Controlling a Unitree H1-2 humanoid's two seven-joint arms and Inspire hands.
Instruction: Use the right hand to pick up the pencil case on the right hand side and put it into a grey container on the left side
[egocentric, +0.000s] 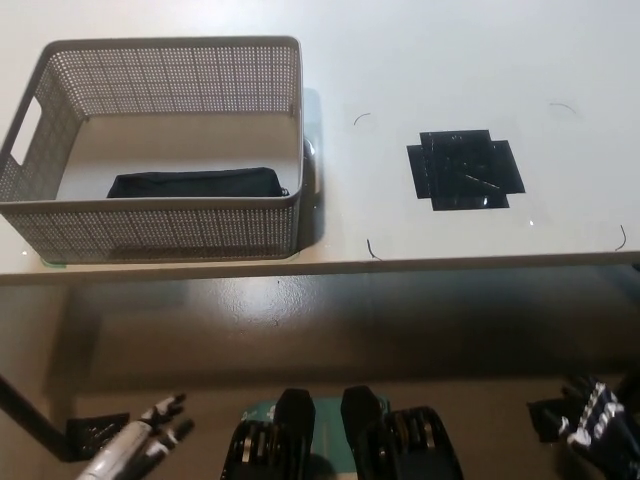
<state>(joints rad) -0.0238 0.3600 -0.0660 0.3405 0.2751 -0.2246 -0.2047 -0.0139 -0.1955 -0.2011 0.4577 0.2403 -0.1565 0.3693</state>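
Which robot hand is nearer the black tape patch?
Right. The right robot hand sits below it, off the table's front edge; the left robot hand is far lower left of the tape patch.

The left hand (140, 447) is white with slim, rod-like fingers that end in dark tips; its forearm is a pale, smooth, tapering shell. The right hand (598, 428) is black throughout, blocky and segmented; small bright metallic spots, perhaps screws or pads, dot its fingers; the black arm behind it merges into shadow, so its cables and markings cannot be made out.
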